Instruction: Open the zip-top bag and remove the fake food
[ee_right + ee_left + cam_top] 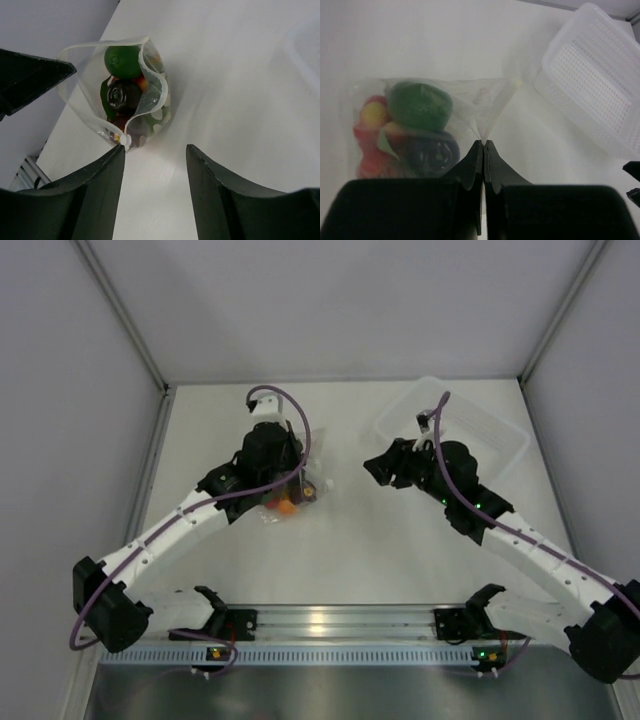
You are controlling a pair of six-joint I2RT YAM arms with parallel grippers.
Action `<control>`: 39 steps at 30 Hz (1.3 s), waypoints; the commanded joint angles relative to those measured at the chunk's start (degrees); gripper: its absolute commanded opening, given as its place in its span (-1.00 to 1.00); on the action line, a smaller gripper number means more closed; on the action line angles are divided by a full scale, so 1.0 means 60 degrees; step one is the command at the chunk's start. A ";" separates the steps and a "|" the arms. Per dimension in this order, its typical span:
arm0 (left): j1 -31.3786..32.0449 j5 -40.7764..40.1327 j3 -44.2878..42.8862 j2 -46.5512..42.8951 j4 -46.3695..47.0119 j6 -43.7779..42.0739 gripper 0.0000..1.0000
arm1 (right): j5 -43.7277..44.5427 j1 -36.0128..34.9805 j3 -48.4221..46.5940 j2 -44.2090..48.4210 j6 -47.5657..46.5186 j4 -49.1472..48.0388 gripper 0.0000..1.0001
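The zip-top bag (290,502) lies on the white table left of centre. In the right wrist view the bag (150,100) has its mouth gaping toward the camera. Inside is the fake food: a green round piece (420,105), a dark maroon one (432,152), and red and yellow pieces (370,120). My left gripper (483,143) is shut on a fold of the bag's (485,107) thin plastic, pulling it into a taut peak. My right gripper (155,148) stands open just off the bag. Its left fingertip (119,150) is a little short of the zip corner, and nothing is between the fingers.
A rigid translucent tub (490,425) stands at the back right, behind my right arm. In the left wrist view the tub (595,75) fills the upper right. Grey walls close in the table on the left, right and far sides.
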State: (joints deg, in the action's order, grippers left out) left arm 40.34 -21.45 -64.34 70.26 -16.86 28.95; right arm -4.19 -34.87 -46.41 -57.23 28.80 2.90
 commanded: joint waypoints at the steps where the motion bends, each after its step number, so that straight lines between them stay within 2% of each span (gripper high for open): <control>1: 0.0015 -0.0980 0.0233 -0.0358 0.0788 0.1561 -1.00 | -0.0048 -0.0135 0.0279 -0.0654 0.1250 -0.2413 0.07; 4: 0.0015 -0.0893 0.0439 -0.0270 0.1067 0.2014 -1.00 | -0.0561 -0.0135 0.0193 -0.1679 0.1396 -0.3336 0.09; 11: 0.0015 -0.0059 0.0864 -0.0444 0.1345 0.2484 -1.00 | -0.1762 -0.0179 -0.0540 -0.3936 0.1997 -0.4041 0.11; 15: 0.0015 0.0791 0.1274 -0.0621 0.1770 0.2558 -1.00 | -0.2231 -0.0573 -0.1022 -0.5076 0.1705 -0.4262 0.22; 19: 0.0015 0.1217 0.1464 -0.0767 0.1814 0.2674 -1.00 | -0.2920 -0.0706 -0.1302 -0.5841 0.1895 -0.4423 0.25; 25: 0.0015 0.1115 0.1758 -0.1075 0.1975 0.2763 -1.00 | -0.2278 -0.1306 -0.1493 -0.6442 0.1456 -0.3430 0.23; 31: 0.0015 0.0954 0.1948 -0.1134 0.2078 0.2997 -1.00 | -0.1149 -0.1688 -0.0835 -0.6472 0.1601 -0.3411 0.06; 35: 0.0015 0.0925 0.2080 -0.1309 0.2181 0.3129 -1.00 | -0.0739 -0.1673 -0.0409 -0.6589 0.1763 -0.3881 -0.46; 39: 0.0015 0.0515 0.2212 -0.1646 0.2195 0.3188 -1.00 | -0.0460 -0.1659 -0.0307 -0.6750 0.1749 -0.3809 -0.46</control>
State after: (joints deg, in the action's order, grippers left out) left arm 40.29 -16.01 -51.40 63.61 -9.45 46.83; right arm -10.17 -44.40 -48.69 -96.92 39.31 -17.58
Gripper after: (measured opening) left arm 0.018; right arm 0.273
